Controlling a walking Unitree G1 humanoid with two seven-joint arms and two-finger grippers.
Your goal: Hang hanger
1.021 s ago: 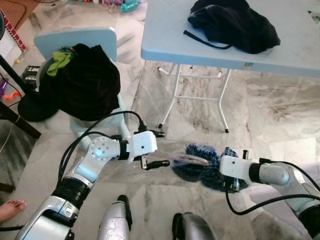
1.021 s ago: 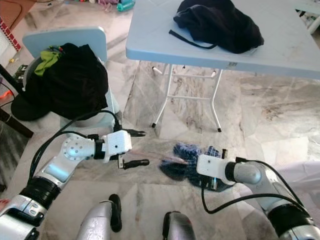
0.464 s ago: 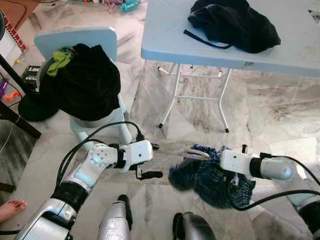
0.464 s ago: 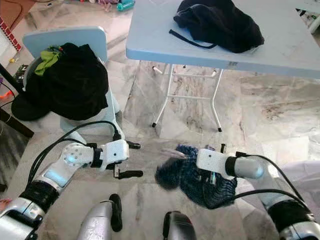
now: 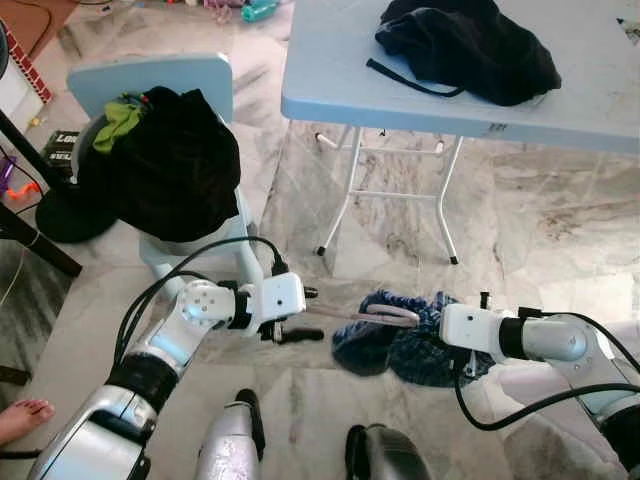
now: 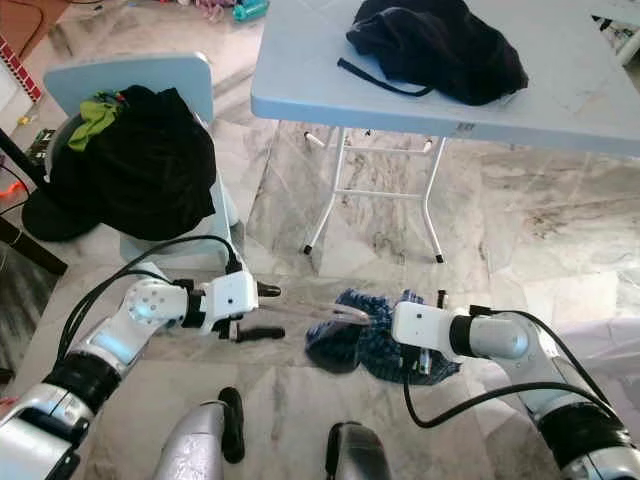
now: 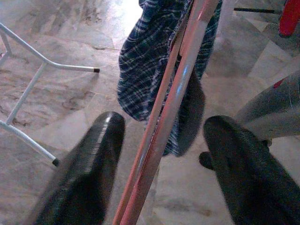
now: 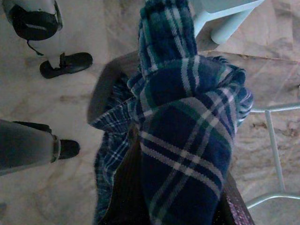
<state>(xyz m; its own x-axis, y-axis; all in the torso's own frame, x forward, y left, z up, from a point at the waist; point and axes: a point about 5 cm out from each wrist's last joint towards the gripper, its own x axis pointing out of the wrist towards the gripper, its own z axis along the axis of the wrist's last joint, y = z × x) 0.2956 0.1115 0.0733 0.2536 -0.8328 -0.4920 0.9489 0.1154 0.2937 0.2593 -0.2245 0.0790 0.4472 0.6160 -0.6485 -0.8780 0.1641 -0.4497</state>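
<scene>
Table (image 5: 340, 70), pale blue, ahead, carrying a black garment (image 5: 470, 45); chair (image 5: 160, 75) to the left, draped in black clothes (image 5: 170, 170). Plaid shirt (image 5: 395, 335), blue, bunched over the right claw (image 5: 450, 350); finger state cannot be told. Hanger (image 5: 350, 315), pink, runs from shirt between the left claw's (image 5: 300, 313) spread fingers (image 7: 84, 178), over marble floor (image 5: 540, 220).

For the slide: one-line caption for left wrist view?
Left pincer open around pink hanger carrying blue plaid shirt.
</scene>
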